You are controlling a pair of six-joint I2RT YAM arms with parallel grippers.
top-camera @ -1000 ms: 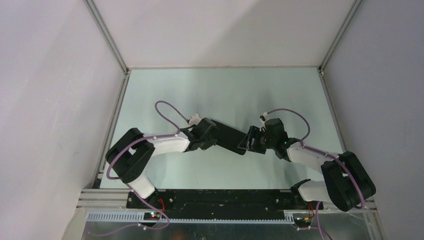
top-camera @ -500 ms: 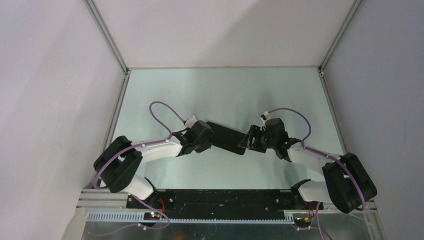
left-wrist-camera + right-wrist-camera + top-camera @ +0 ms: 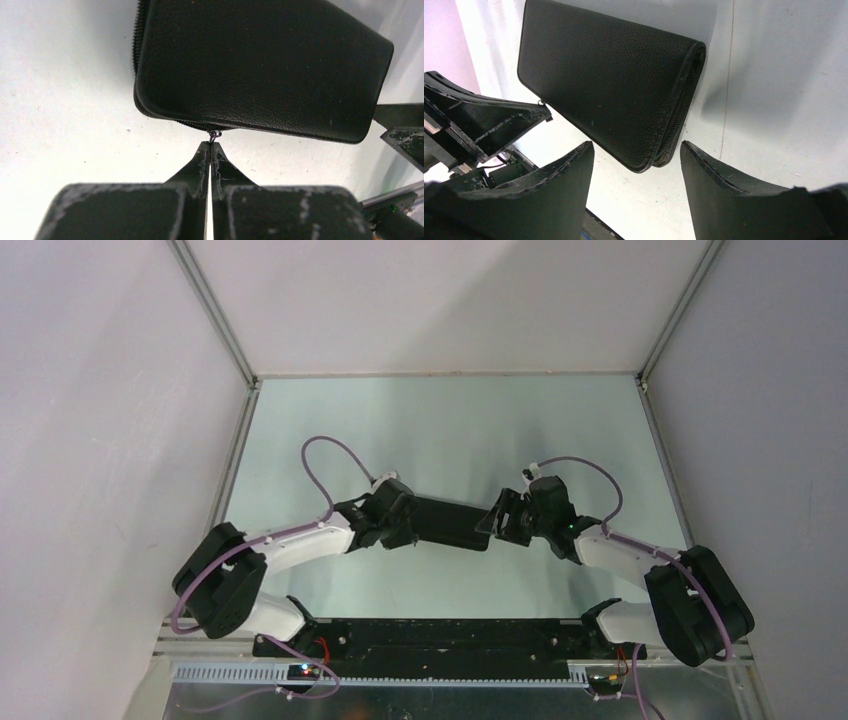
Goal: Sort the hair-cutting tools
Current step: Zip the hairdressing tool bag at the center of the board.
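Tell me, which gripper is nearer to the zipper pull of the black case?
Left. The left gripper is closed right on the zipper pull, on the long edge of the black case. The right gripper stands open around the case's other end, away from the pull.

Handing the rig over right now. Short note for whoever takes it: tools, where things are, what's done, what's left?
Left tool: shut, pinching the zip pull on the edge of the black zip case that faces it.
Right tool: open, one finger on each side of the case's end, not gripping.
Things: the case lies flat on the table between the arms. No scissors or combs in view.
Done: nothing sorted; the case looks zipped shut.
Left: probably unzip the case, find the scissors and combs, sort them.
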